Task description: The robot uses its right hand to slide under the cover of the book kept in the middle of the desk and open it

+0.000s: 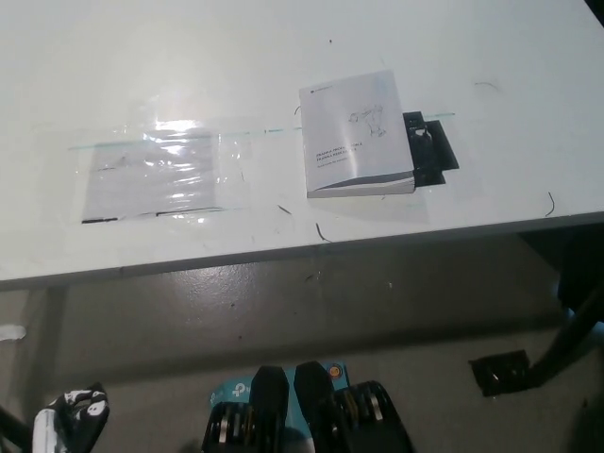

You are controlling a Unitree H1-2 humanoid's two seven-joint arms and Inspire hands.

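Note:
A closed white book (356,134) with a grey band along its lower edge lies flat on the white desk (283,57), right of the desk's middle and close to its front edge. My white left hand (68,421) shows only in part at the lower left corner, below the desk, and its fingers are partly curled. My black right hand is out of the picture.
A black flat object (430,151) lies against the book's right side. A clear plastic sheet (156,175) is taped to the desk at the left. The desk's front edge (302,250) runs across the middle, with grey floor below. A black floor fixture (505,371) sits at lower right.

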